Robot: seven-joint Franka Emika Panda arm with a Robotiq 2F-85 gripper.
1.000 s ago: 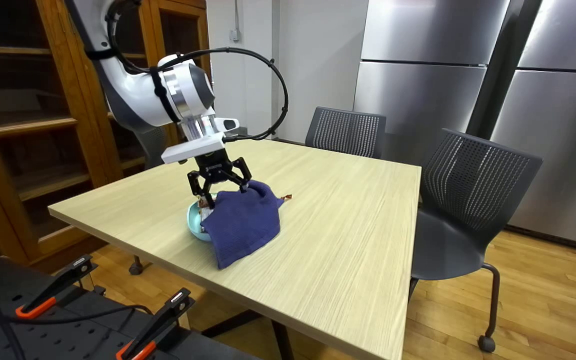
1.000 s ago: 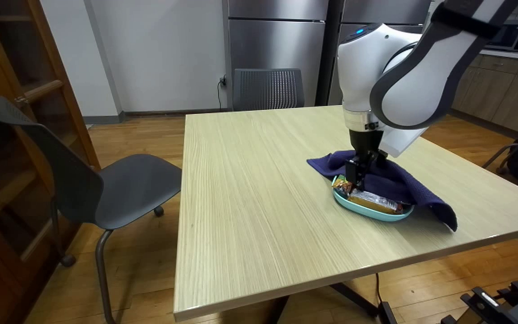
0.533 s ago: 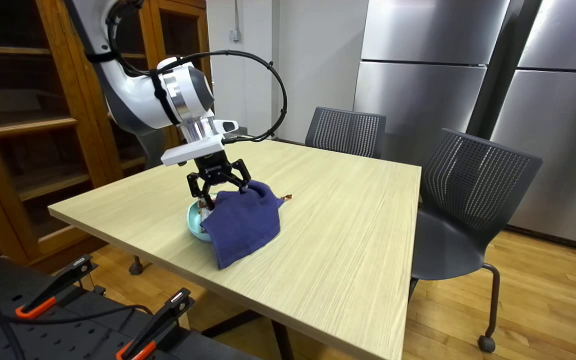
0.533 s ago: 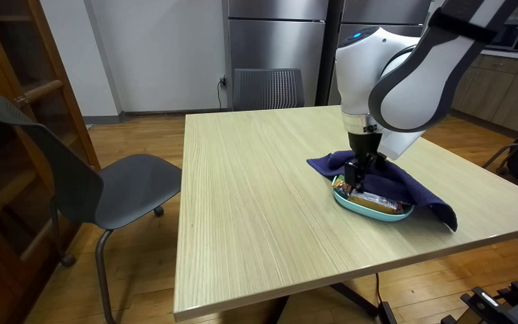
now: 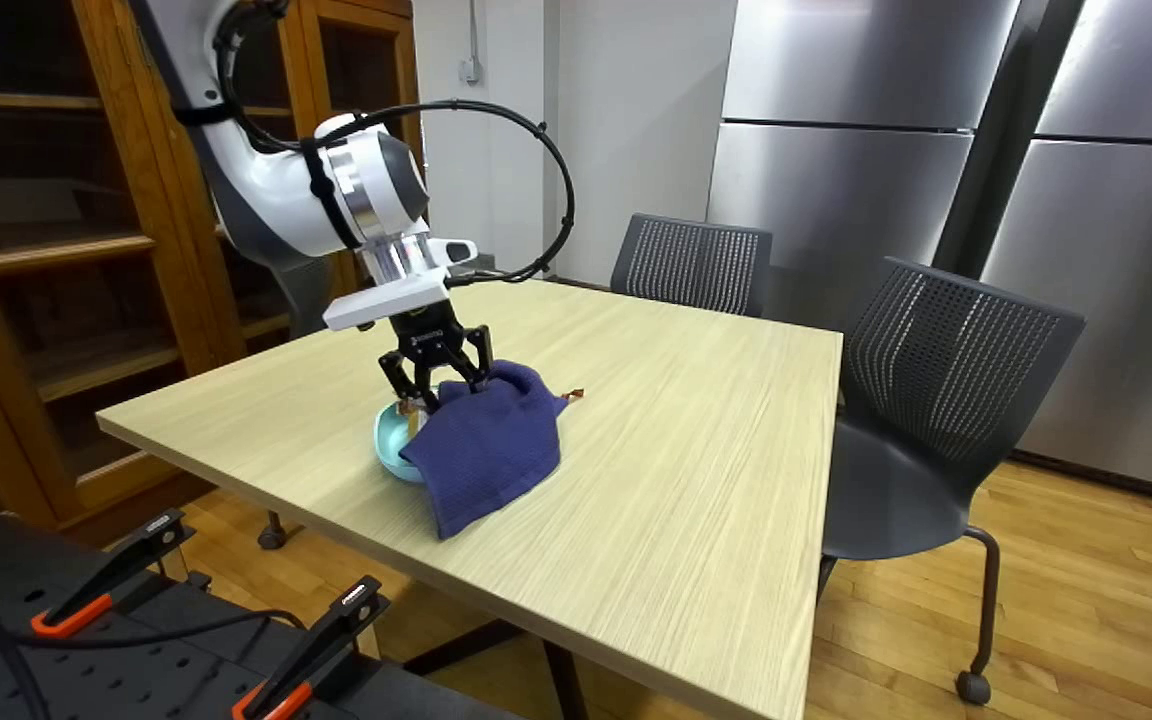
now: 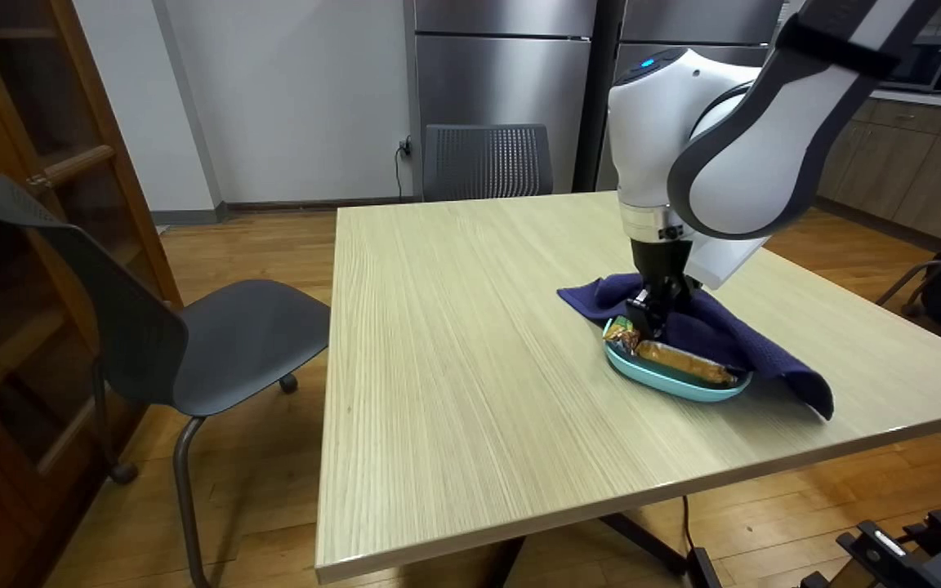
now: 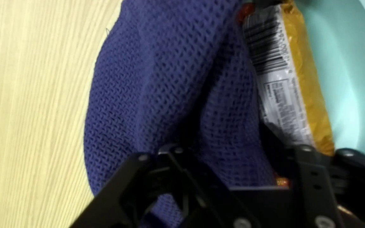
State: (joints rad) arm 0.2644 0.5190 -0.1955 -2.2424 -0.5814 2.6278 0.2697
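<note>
- Gripper (image 5: 456,396): fingers (image 7: 277,148) have drawn inward over the last second, from a wider spread. They now stand part spread, one on each side of folds of the towel (image 5: 491,450); no firm pinch on the cloth is shown.
- Towel position: draped over the bowl (image 6: 675,389) and down onto the table (image 5: 676,450). Its outline is little altered; rounded folds stand between the fingers in the wrist view.
- Bar (image 6: 687,364): in the bowl, beside the towel's edge. A second ago silver showed on top in an exterior view; golden wrapping faces that view now. Judged to have been tipped by the finger next to it.
- Assessment: a grasp on the towel appears under way and incomplete. That finger looks to sit between cloth and bar, leaving the bar outside the grip.
- Hidden: the bowl's covered part and whatever lies beneath the cloth.
- Partly blocked: packet (image 6: 622,333) at the bowl's end, close to the gripper.
- Unclear: red scrap (image 5: 573,395) at the towel's far edge, loose or part of something covered, cannot tell. Red patch (image 7: 282,181) between the fingers, lettering unreadable.
- Wrist view: fingers blurred, bowl cut off by the frame.
</note>
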